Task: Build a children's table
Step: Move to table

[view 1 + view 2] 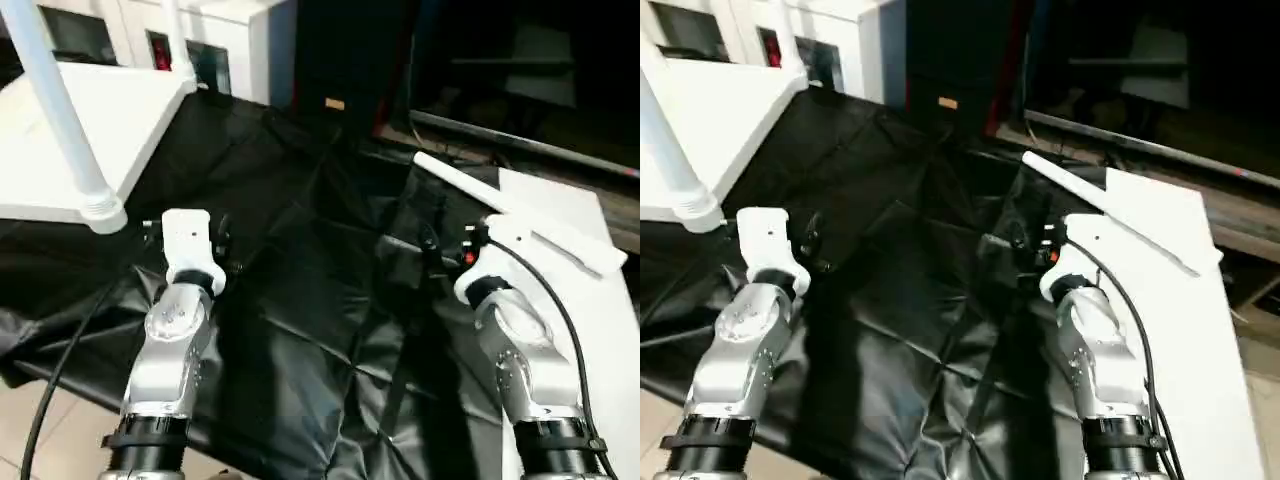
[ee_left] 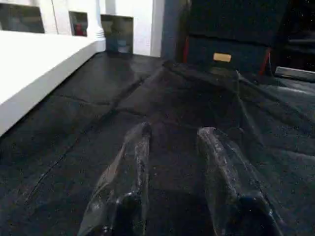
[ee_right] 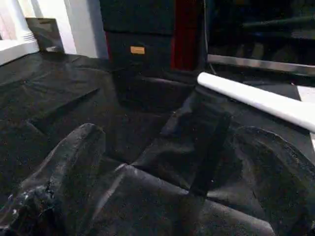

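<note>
Both silver forearms sit nearest, left gripper (image 2: 170, 162) part-open & empty, right gripper (image 3: 167, 162) wide & empty; loose leg (image 1: 520, 218) lies on white board (image 1: 1200, 330) at right, tabletop (image 1: 90, 130) far left w/ legs fitted, prob. light, stiff, slick plastic, so grab mid-shaft.

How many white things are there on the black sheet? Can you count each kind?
Table top: 1
Table legs: 3, two standing in the top and one lying loose
Flat board: 1
Total: 5
</note>
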Tool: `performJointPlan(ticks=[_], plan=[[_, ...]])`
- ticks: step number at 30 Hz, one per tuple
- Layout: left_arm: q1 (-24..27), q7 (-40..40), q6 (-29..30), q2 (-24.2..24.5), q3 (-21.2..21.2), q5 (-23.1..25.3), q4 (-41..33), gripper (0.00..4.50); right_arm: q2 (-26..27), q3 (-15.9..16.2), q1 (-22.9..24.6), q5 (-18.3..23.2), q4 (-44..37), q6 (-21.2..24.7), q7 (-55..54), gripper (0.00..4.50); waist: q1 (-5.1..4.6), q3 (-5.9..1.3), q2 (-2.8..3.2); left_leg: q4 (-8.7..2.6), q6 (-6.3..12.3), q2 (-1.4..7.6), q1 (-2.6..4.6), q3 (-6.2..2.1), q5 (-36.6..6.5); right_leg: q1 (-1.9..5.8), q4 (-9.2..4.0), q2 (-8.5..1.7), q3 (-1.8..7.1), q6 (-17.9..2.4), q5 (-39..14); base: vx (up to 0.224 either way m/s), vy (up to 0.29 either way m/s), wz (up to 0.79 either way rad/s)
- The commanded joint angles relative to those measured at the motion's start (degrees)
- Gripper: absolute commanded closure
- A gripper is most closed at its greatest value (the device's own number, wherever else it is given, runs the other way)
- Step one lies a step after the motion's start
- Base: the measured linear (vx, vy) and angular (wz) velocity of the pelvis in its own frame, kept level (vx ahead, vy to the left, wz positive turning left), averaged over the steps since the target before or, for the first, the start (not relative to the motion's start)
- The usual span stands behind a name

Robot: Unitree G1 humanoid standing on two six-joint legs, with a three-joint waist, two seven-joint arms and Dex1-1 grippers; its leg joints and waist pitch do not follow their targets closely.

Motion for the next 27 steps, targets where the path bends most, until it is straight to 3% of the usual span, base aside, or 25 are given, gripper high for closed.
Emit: performJointPlan(ticks=[1, 2, 3, 4, 6, 7, 8, 10, 11, 12, 13, 14, 15, 16, 17, 18, 19, 20, 21, 22, 23, 24, 25, 26, 27], plan=[[0.7, -0.6, 2.0, 0.0, 0.2, -0.6, -2.4, 2.83, 0.2, -0.4, -0.7, 0.2, -1.3, 1.6, 0.0, 0.00, -0.06, -3.08, 0.46, -4.33, 3.84, 4.55, 0.63, -2.09, -8.6, 2.94, -6.24, -8.74, 4.88, 4.8, -18.1, 0.000, 0.000, 0.00], [1.0, -0.9, 2.4, 0.1, 0.3, -1.0, -3.2, 2.83, 0.3, -0.7, -0.9, 0.3, -1.2, 1.9, -0.2, 0.00, -0.04, -2.95, 0.60, -4.46, 3.48, 4.46, 0.74, -2.07, -9.8, 3.04, -6.33, -8.75, 4.86, 4.2, -20.2, 0.000, 0.000, 0.00], [1.2, -1.0, 2.8, 0.2, 0.5, -1.5, -3.9, 2.83, 0.3, -0.9, -1.3, 0.4, -0.9, 2.1, -0.3, 0.00, -0.16, -2.80, 0.83, -4.99, 2.40, 4.94, 1.57, -2.15, -13.7, 3.37, -6.75, -8.82, 4.75, 2.8, -24.7, 0.000, 0.000, 0.00], [1.4, -0.9, 3.2, 0.3, 0.6, -1.6, -4.3, 2.83, 0.4, -1.0, -1.4, 0.7, -1.0, 2.3, -0.2, 0.00, -0.27, -2.70, 0.68, -5.27, 2.32, 5.10, 1.99, -2.14, -15.7, 3.47, -6.97, -8.64, 4.54, 2.4, -26.2, 0.000, 0.000, 0.00], [1.7, -0.8, 3.5, 0.5, 0.7, -1.6, -4.8, 2.83, 0.3, -0.8, -1.4, 0.9, -1.2, 2.3, 0.0, 0.00, -0.63, -2.00, 0.79, -5.82, 2.38, 5.01, 3.44, -1.92, -21.4, 3.68, -7.90, -8.28, 3.91, 1.7, -31.5, 0.000, 0.000, 0.00], [1.7, -0.8, 3.5, 0.5, 0.7, -1.6, -4.8, 2.83, 0.3, -0.8, -1.4, 0.9, -1.2, 2.3, 0.0, 0.00, -0.59, -1.87, 0.77, -5.65, 2.51, 4.61, 4.64, -1.50, -23.6, 3.96, -8.89, -8.46, 3.72, 1.2, -34.6, 0.060, 0.024, -0.01], [2.1, -0.7, 3.9, 0.4, 0.7, -1.8, -5.3, 2.83, -0.2, -0.5, -1.5, 0.6, -1.3, 3.7, -0.3, 0.00, -0.44, -1.50, 0.63, -5.66, 2.79, 4.23, 4.80, -1.30, -23.1, 4.31, -9.32, -8.54, 3.87, 1.0, -36.6, 0.060, 0.024, -0.01], [2.3, -0.7, 4.1, 0.4, 0.6, -1.9, -5.6, 2.83, -0.3, -0.5, -1.6, 0.3, -1.1, 4.4, -0.7, 0.00, -0.24, -1.58, 0.61, -5.62, 2.89, 4.07, 5.01, -1.13, -21.4, 5.16, -9.62, -8.75, 4.06, 0.7, -37.9, 0.072, 0.023, 0.00], [2.5, -0.7, 4.2, 0.2, 0.6, -1.9, -5.8, 2.83, -0.3, -0.7, -1.6, 0.4, -1.0, 4.4, -0.8, 0.00, -0.35, -1.90, 2.03, -6.46, -1.26, 7.41, 12.59, -0.65, -24.9, 0.38, -7.81, -5.64, 4.62, -0.6, -33.1, 0.074, 0.026, 0.00], [2.7, -0.7, 4.3, 0.1, 0.5, -1.9, -6.1, 2.83, -0.3, -0.9, -1.5, 0.7, -1.0, 4.2, -0.6, 0.00, -1.48, -1.61, 0.96, -8.08, -2.14, 10.17, 12.61, -2.06, -26.0, -0.38, -4.39, -5.46, 3.56, -0.9, -26.4, 0.102, 0.009, -0.31], [2.9, -0.8, 4.4, 0.0, 0.4, -1.9, -6.2, 2.83, -0.3, -1.0, -1.5, 0.8, -1.0, 4.0, -0.4, 0.00, -1.14, -1.34, 0.91, -10.56, -4.49, 13.71, 11.97, -1.91, -29.0, -1.21, 0.95, -6.95, 2.52, -1.0, -15.8, 0.105, -0.011, -0.58], [3.3, -1.0, 4.7, -0.3, 0.2, -2.1, -6.8, 2.83, -0.4, -1.3, -1.3, 0.7, -1.3, 4.2, -0.3, 0.00, -1.21, -1.57, -0.41, -10.70, -3.26, 12.01, 10.91, -0.42, -27.4, -1.27, 2.24, -7.88, 2.96, -2.1, -9.4, 0.105, -0.011, -0.58], [3.4, -1.1, 4.7, -0.4, 0.1, -2.2, -7.0, 2.83, -0.5, -1.3, -1.3, 0.5, -1.4, 4.2, -0.4, 0.00, -0.36, -2.52, -2.42, -4.08, 0.85, 1.84, 4.83, 3.01, -22.6, 4.15, -3.22, -9.51, 7.67, -5.7, -9.9, 0.094, -0.044, -0.43], [3.7, -1.1, 5.0, -0.5, -0.1, -2.3, -7.3, 2.83, -0.6, -1.3, -1.1, 0.3, -1.5, 4.1, -0.3, 0.00, 1.11, -3.70, -2.45, 1.01, 3.78, -1.89, 1.55, 2.51, -18.0, 9.19, -5.11, -12.44, 11.95, -6.3, -13.6, 0.154, -0.075, -0.16], [3.8, -1.1, 5.1, -0.6, -0.2, -2.3, -7.5, 2.83, -0.6, -1.3, -1.0, 0.2, -1.6, 4.0, -0.2, 0.00, 2.18, -4.29, -2.28, 5.62, 5.92, -0.69, -2.43, -1.23, -7.2, 11.96, -5.69, -16.09, 14.63, -10.1, -11.8, 0.154, -0.075, -0.16], [3.9, -1.1, 5.2, -0.7, -0.3, -2.3, -7.6, 2.83, -0.7, -1.3, -1.0, 0.1, -1.7, 3.9, -0.2, 0.00, 2.35, -4.24, -1.99, 6.28, 5.81, -0.75, -4.35, -2.22, -3.8, 12.54, -4.91, -15.41, 13.63, -10.4, -7.2, 0.178, -0.064, -0.04], [4.0, -1.0, 5.4, -0.8, -0.4, -2.3, -7.7, 2.83, -0.7, -1.3, -1.0, 0.1, -1.8, 4.0, -0.2, 0.00, 1.62, -4.37, -2.01, 6.48, 4.01, -0.60, -6.71, -3.26, 1.6, 12.68, -3.26, -13.49, 11.19, -11.4, 5.8, 0.139, -0.037, -0.10], [4.1, -1.1, 4.8, -1.1, -0.2, -2.6, -7.7, 2.83, -0.8, -1.2, -1.0, 0.1, -1.8, 4.0, -0.2, 0.00, 1.34, -3.98, -1.71, 5.43, 3.50, -0.47, -6.24, -3.40, 4.3, 11.37, -3.59, -12.45, 9.07, -11.7, 8.6, 0.139, -0.037, -0.10], [4.3, -1.2, 4.3, -1.3, -0.2, -2.9, -7.9, 2.83, -0.9, -1.2, -1.0, 0.0, -2.0, 4.1, -0.3, 0.00, 0.78, -3.81, 0.78, -1.02, 6.32, 0.60, -5.21, -3.31, 15.6, 9.11, -3.67, -7.33, 3.52, -7.7, 8.1, 0.124, -0.004, -0.09], [4.5, -1.1, 4.8, -1.2, -0.4, -2.6, -8.0, 2.83, -1.0, -1.2, -1.0, 0.0, -2.1, 4.1, -0.3, 0.00, -0.85, -3.05, 2.77, -4.62, 9.69, 5.37, -1.93, -5.58, 11.3, 6.90, -2.02, -4.90, 1.33, -2.8, 1.7, 0.111, 0.063, -0.15], [4.5, -1.0, 5.0, -1.2, -0.4, -2.5, -8.0, 2.83, -1.1, -1.2, -1.0, 0.0, -2.1, 4.2, -0.3, 0.00, -2.60, -3.45, 2.80, -4.93, 14.66, 8.30, -1.05, -8.14, 13.7, 5.29, 2.70, -3.64, 1.12, -0.9, 1.9, 0.111, 0.063, -0.15], [4.5, -0.9, 5.1, -1.1, -0.5, -2.4, -8.0, 2.83, -1.1, -1.2, -1.0, 0.0, -2.1, 4.2, -0.3, 0.00, -2.56, -4.31, 3.25, -3.70, 19.25, 10.45, 2.36, -10.09, 17.4, 2.36, 4.24, -4.51, 2.59, 0.2, -0.1, 0.085, 0.070, -0.11], [4.6, -0.9, 5.1, -1.1, -0.5, -2.4, -8.0, 2.83, -1.2, -1.2, -1.0, 0.0, -2.1, 4.1, -0.2, 0.00, -2.71, -4.07, 2.31, -2.87, 23.86, 10.48, 2.92, -10.17, 27.5, 0.31, 3.94, -6.71, 5.28, 1.0, 3.5, 0.000, 0.000, 0.00], [4.8, -0.9, 5.0, -1.2, -0.4, -2.4, -8.1, 2.83, -1.2, -1.2, -1.1, 0.0, -2.0, 4.1, -0.2, 0.00, -3.32, -4.26, 1.61, -2.67, 24.45, 9.73, 2.16, -9.74, 32.1, 0.41, 3.40, -7.49, 6.21, 2.0, 7.8, 0.000, 0.000, 0.00], [4.9, -0.9, 5.1, -1.2, -0.4, -2.3, -8.3, 2.83, -1.2, -1.3, -1.1, 0.0, -2.0, 4.1, -0.1, 0.00, -1.98, -3.43, -0.13, -2.18, 18.22, 4.33, -1.68, -4.79, 24.8, 2.44, -0.69, -9.95, 7.92, 0.0, 14.5, -0.057, 0.034, -0.12]])
